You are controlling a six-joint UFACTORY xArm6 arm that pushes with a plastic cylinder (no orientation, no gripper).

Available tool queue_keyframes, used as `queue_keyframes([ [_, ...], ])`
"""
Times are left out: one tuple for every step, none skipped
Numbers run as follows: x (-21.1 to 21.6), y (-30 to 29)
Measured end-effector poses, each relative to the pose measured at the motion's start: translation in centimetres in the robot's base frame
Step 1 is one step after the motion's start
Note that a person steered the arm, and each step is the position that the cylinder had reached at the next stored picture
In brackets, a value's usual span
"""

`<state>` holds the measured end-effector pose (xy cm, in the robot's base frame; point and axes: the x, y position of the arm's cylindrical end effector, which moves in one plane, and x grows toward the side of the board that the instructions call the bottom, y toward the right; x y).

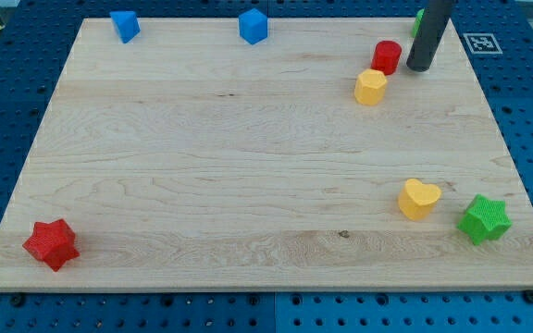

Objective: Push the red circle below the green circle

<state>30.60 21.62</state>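
The wooden board (248,166) carries, at the view's bottom, a red star (51,244) on the left and a green star (485,219) beside a yellow heart (419,198) on the right, with two blue blocks (124,25) (254,26) along the top edge. The arm has no claw, so nothing is gripped: my tip (420,67) rests just right of the red circle (387,56), apparently not touching it. The yellow block (370,87) lies just below-left of the red circle, and the green circle (418,20) shows only as a sliver behind the rod at the top right.

The arm ends in a straight dark grey rod, round and smooth. My tip (420,67) looks flat.
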Motion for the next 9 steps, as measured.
queue_keyframes([
  [0.4, 0.0],
  [1.2, 0.0],
  [1.2, 0.0],
  [1.2, 0.0],
  [1.6, 0.0],
  [1.6, -2.4],
  [1.6, -6.9],
  [1.0, -11.6],
  [-2.2, -12.2],
])
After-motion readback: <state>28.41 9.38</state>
